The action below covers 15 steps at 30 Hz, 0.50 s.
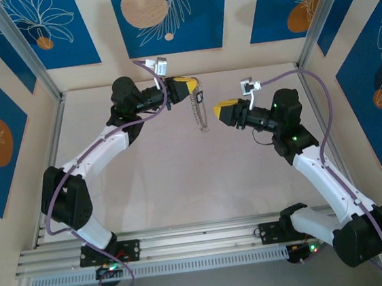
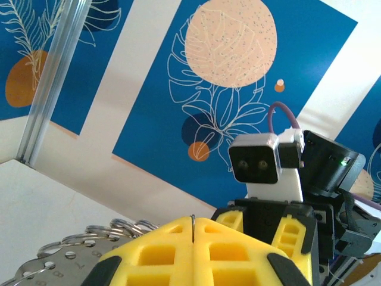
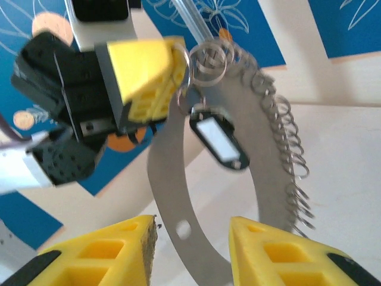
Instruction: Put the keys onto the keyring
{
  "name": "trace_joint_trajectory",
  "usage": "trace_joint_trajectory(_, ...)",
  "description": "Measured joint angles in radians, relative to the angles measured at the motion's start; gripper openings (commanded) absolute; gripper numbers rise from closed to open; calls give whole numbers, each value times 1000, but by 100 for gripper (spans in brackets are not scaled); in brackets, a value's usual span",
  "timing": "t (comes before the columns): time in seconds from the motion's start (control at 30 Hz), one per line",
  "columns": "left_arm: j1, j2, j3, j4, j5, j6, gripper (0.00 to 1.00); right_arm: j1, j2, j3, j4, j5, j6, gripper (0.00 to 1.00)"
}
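High above the back of the tabletop (image 1: 181, 178), near the middle, your left hand (image 1: 186, 87) is pressed together on the top of the keyring (image 1: 202, 118). It pinches the keyring so that the loop hangs free above the surface. In the left wrist view a thin sliver of metal shows in the seam between the yellow fingers. From the right wrist camera the keyring reads as a flat grey band with small wire rings (image 3: 292, 161) strung along its outer edge.

The key (image 3: 219, 140), a dark tag with a pale centre, dangles from a small ring just under the left fingertips, inside the loop. You cannot tell from these pictures whether that ring is properly threaded onto the band or merely caught. Further right, your right hand (image 1: 222, 111) is spread and holds nothing, its fingers (image 3: 128, 256) pointing at the loop from just beside it.

The step in hand looks like checking that the key is seated. To do it well, hold the left pinch firm so the loop does not swing. Draw the right hand straight back so neither finger snags the band or the wire rings. If the tag is only caught, go in with the right hand at the tag's head, not at the band.

Count: one keyring, one key, two hands. The wire rings are many and too blurred to count exactly.
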Motion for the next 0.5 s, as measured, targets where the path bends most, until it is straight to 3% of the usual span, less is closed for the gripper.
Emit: trace_joint_trajectory(0.5,-4,0,-43,106,-28,-95,0,-2,225,150,253,1,213,33)
